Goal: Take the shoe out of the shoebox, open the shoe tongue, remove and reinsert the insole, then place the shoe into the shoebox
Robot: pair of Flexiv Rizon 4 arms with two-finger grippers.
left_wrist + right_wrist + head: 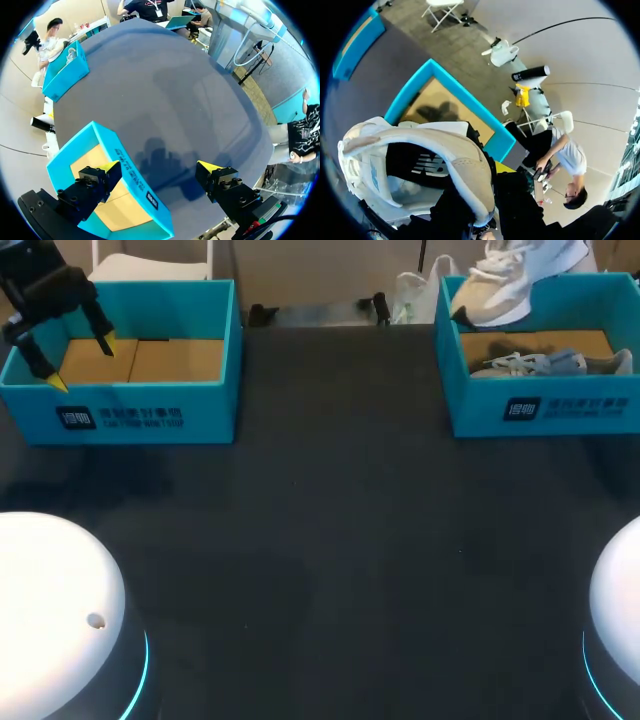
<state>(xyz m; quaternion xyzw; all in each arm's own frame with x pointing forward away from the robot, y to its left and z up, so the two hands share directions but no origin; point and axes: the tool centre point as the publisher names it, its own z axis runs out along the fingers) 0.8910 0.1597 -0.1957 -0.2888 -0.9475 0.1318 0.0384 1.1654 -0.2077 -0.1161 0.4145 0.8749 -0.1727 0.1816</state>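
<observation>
The left gripper [79, 362] hangs empty with its jaws spread wide, astride one wall of the left shoebox [140, 400] beneath it. The right gripper [487, 187] clasps the pale shoe [510, 285] by its heel collar, clear above the right shoebox [540, 405]. So the taking-out looks done, while the tongue, insole and return are not yet done.

The dark matte counter [330, 530] carries 2 open teal shoeboxes. The left shoebox [130, 418] sits at the counter's far-left corner, with its brown cardboard floor showing. The right shoebox [545, 408] stands well apart from the left shoebox, level with it on the same far edge. Both front walls bear black print.
</observation>
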